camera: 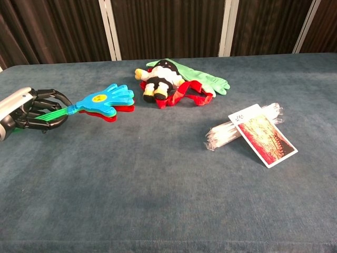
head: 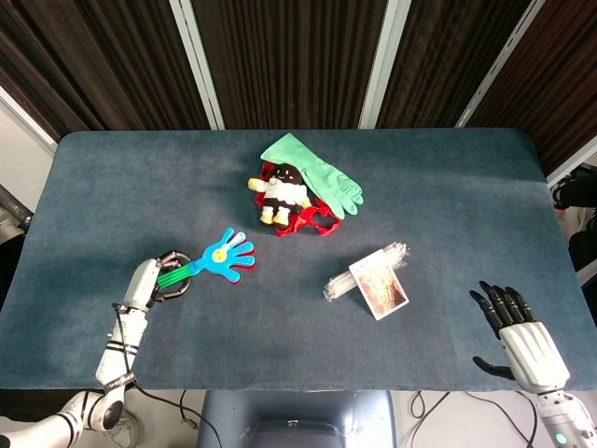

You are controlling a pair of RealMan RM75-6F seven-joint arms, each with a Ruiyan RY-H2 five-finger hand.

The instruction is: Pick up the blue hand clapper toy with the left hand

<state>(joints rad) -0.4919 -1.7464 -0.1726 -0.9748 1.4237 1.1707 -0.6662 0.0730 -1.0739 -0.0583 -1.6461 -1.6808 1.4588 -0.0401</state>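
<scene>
Fingers [camera: 39, 108] of the left hand [head: 149, 283] curl around the green handle of the blue hand clapper toy [camera: 102, 99], near the table's [head: 448, 196] left front. Over at the near right corner, the right hand [head: 518, 331] hovers spread, holding nothing.

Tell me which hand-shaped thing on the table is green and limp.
The green rubber glove, lying flat behind the plush doll; the blue clapper is rigid plastic.

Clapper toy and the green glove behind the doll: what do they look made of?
Blue hand clapper toy: likely hard plastic, flat glossy layers in blue, green and red, keeping shape in the left hand. Green glove: probably rubber or latex, smooth, lying limp and flat.
</scene>
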